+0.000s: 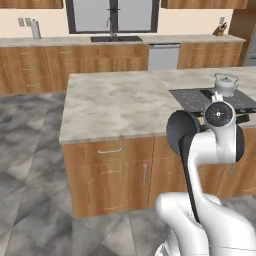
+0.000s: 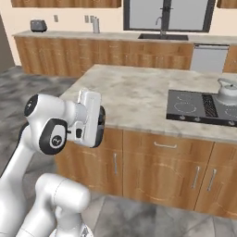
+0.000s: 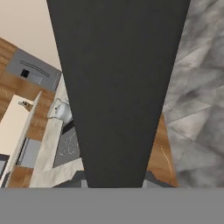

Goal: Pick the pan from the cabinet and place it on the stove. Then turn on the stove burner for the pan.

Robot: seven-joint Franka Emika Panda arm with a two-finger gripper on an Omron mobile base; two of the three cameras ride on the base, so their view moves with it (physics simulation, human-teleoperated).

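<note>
A broad dark grey-black slab, the pan (image 3: 118, 87), runs down the middle of the hand view from the top edge to the bottom, wide above and narrowing below, so close to the lens that its round shape cannot be made out. The pincer is clenched on it, though the finger tips themselves are hidden behind the dark surface. In the left base view the pan shows as a dark round disc (image 1: 181, 131) held on edge at the lower right of the frame, partly behind the white arm (image 1: 217, 145), in front of the island's wooden lower doors. In the right base view the arm (image 2: 51, 129) folds up at the left of the frame, its hand turned sideways with a dark edge at its right side. The stove (image 2: 194, 107), a flat black cooktop with thin white rings and a front row of small knobs, lies on the marble island counter (image 2: 134, 95) at the right of that frame, well apart from the pan. A silver-white kettle (image 2: 227, 91) stands on the stove's far right burner. Along the back wall, at the top of the frame, run wooden counters with a sink (image 2: 163, 36) under a window (image 2: 169, 14).
</note>
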